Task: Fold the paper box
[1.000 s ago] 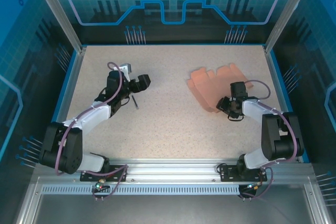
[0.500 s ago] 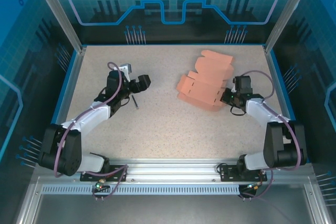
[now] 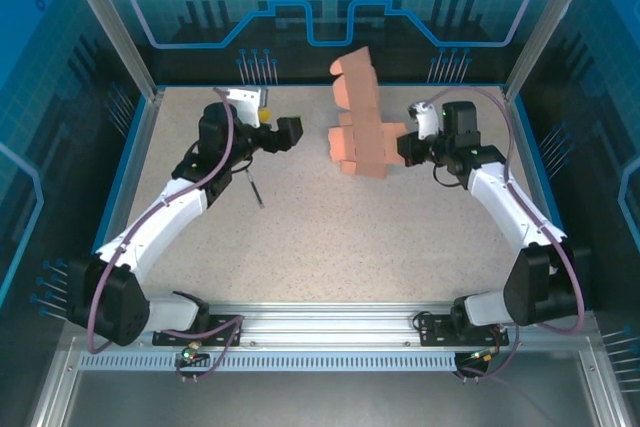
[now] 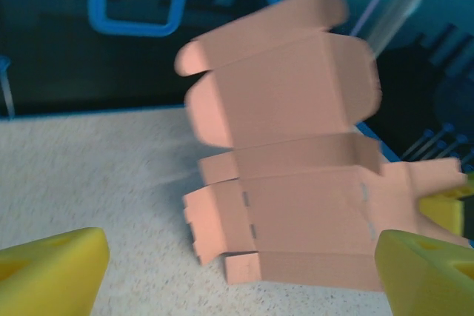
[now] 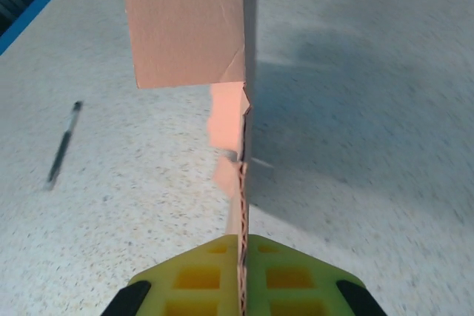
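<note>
The right hand (image 5: 242, 260) is clamped on the paper box (image 3: 362, 137) (held upright); the left hand (image 3: 286, 134) stands wide open, empty.

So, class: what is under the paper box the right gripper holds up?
Bare speckled table and the card's shadow lie under the paper box, pinched edge-on in the right gripper. A thin dark stick lies aside. From above, the card hides the table behind it.

Upright paper box (image 3: 364, 139) blocks the middle, pen (image 3: 257, 190) lies left, near table (image 3: 380, 247) free
</note>
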`<state>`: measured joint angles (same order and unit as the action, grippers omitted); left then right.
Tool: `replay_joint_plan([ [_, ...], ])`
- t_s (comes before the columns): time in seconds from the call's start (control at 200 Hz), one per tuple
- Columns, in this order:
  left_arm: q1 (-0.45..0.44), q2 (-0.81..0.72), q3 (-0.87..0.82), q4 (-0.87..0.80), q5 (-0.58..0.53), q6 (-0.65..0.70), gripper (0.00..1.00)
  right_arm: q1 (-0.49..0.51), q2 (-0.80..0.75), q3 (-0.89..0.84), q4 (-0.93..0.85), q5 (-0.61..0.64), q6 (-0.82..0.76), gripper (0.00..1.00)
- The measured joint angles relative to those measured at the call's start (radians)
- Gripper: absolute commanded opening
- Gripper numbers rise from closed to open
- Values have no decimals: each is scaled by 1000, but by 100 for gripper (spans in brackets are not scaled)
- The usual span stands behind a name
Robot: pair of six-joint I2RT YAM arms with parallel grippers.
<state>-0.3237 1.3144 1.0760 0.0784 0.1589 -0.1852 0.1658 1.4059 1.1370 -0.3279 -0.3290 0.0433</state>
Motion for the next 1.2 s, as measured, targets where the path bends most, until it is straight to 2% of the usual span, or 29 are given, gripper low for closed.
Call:
replay_joint_plan([
  [0.24,-17,16,139,-125,14,220,94,90,85,143,-89,-69,-147,4],
  [0.41,-17,43,250,-241,5,352,94,92,105,217,-166,-101,-214,4],
  [0.55,-21,47,323,-337,59,494,93,92,113,307,-247,-121,-272,4],
  [0.75,-103,31,349,-461,128,764,93,94,138,396,-332,-152,-319,4],
  [0.926,-184,56,410,-561,126,980,89,117,180,444,-397,-156,-348,5],
  [1.201,-219,142,484,-629,90,1176,90,150,202,458,-463,-158,-393,5],
])
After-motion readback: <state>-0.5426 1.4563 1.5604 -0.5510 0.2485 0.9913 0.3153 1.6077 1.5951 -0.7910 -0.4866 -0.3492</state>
